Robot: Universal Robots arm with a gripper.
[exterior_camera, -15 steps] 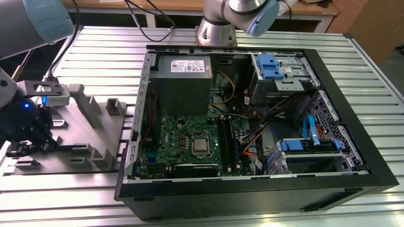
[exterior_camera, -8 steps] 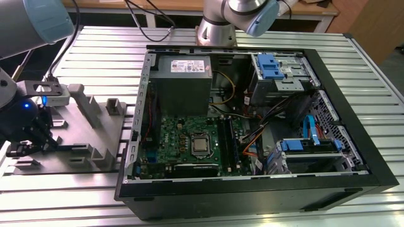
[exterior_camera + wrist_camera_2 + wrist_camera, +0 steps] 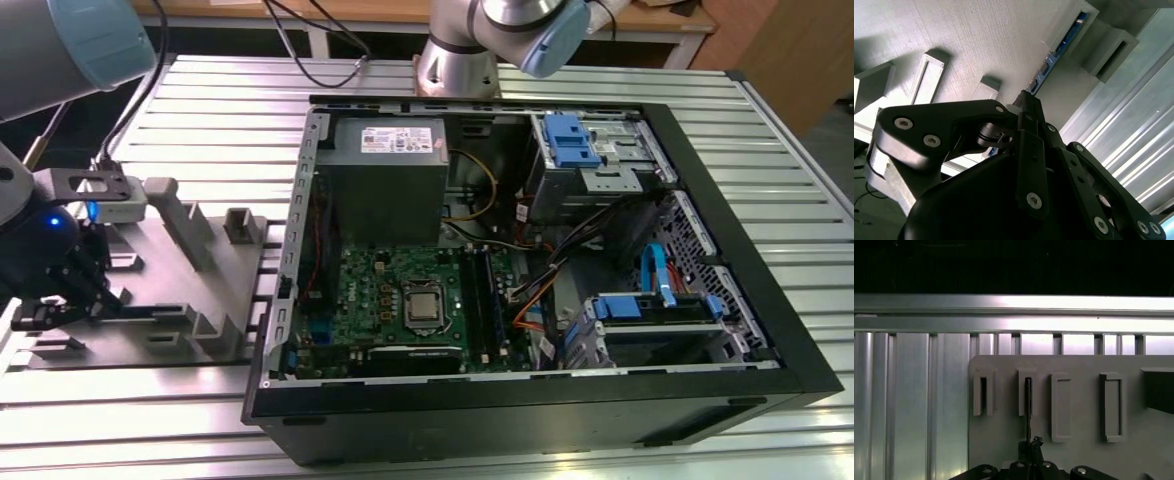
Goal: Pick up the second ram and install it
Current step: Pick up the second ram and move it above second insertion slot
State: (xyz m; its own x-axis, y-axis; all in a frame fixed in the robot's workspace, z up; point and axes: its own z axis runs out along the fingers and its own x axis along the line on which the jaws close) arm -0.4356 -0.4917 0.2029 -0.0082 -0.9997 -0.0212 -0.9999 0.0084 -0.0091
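One thin blue-green second ram (image 3: 1048, 66) in fixture (image 3: 979, 40)

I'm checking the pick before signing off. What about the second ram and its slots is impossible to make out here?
Second wrist view: the near end of the second ram is hidden behind the gripper.
First wrist view: it shows edge-on, so its chips are unseen.
Exterior view: the memory slots are too small to tell whether filled.

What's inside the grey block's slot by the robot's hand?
A thin blue-green board, the second ram, stands on edge in the grey fixture. Its lower part is hidden; the gripper covers its near end.
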